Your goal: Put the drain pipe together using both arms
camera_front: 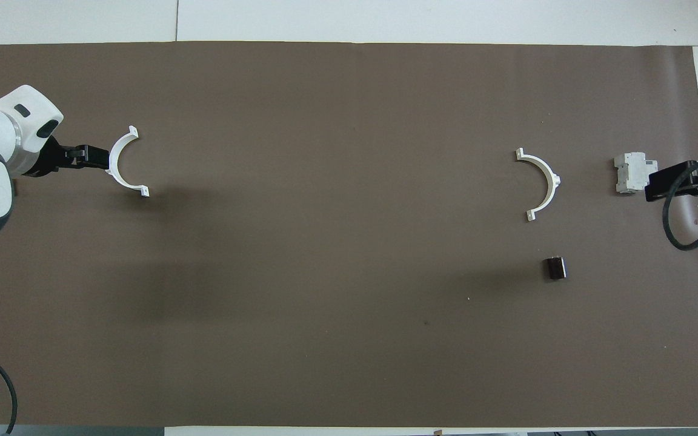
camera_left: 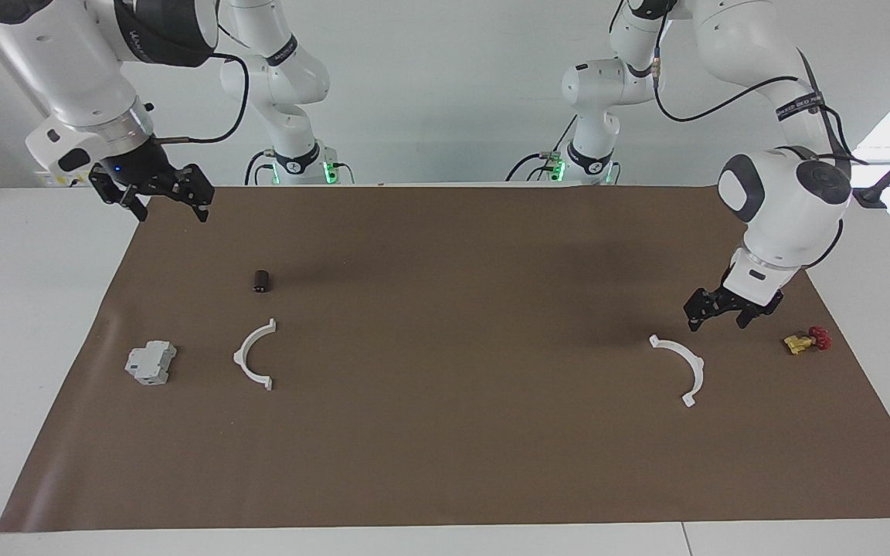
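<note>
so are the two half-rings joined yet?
No: one half-ring lies near the grey block, the other half-ring sits apart at the left arm's end.

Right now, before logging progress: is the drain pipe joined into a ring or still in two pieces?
In two pieces: one white half-ring lies near the grey box, the other half-ring at the left arm's end.
</note>
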Available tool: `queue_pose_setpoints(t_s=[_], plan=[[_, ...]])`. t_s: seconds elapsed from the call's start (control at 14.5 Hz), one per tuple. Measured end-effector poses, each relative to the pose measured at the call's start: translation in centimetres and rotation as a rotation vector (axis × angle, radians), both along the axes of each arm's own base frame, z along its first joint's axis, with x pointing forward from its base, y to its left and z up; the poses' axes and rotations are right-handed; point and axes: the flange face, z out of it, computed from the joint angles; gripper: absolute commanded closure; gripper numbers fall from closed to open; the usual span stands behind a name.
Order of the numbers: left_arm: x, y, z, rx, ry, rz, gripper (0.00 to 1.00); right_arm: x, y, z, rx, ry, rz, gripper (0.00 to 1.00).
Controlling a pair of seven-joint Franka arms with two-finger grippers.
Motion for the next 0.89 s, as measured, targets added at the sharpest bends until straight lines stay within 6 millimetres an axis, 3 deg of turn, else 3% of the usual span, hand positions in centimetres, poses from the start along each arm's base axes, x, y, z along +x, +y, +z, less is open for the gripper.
queue_pose_setpoints(t_s=[0.14,0.28,0.48,0.62,0.69,0.76,0.89], plan=[[0.4,0.0,-1.6,-0.003,0.001,0.021,0.0,0.6,0.6,-2.5,0.015,-0.053,0.016,0.0],[0.7,0.0,-3.3,-0.007,-0.003,0.049,0.0,1.5,0.9,-6.5,0.015,-0.08,0.024,0.0],[1.4,0.0,-6.0,-0.014,-0.014,0.085,0.0,3.8,2.5,-15.1,0.014,-0.139,0.058,0.02],[1.6,0.0,-7.6,-0.016,-0.009,0.097,0.0,4.4,4.5,-20.7,0.017,-0.152,0.092,0.12],[1.5,0.2,-8.1,-0.016,-0.002,0.101,0.0,4.6,4.9,-23.0,0.018,-0.144,0.104,0.23],[1.5,0.4,-8.3,-0.016,0.001,0.105,0.0,4.9,4.7,-24.8,0.017,-0.139,0.132,0.34],[1.5,0.6,-8.3,-0.016,-0.001,0.108,0.0,5.5,3.4,-27.3,0.013,-0.14,0.187,0.42]])
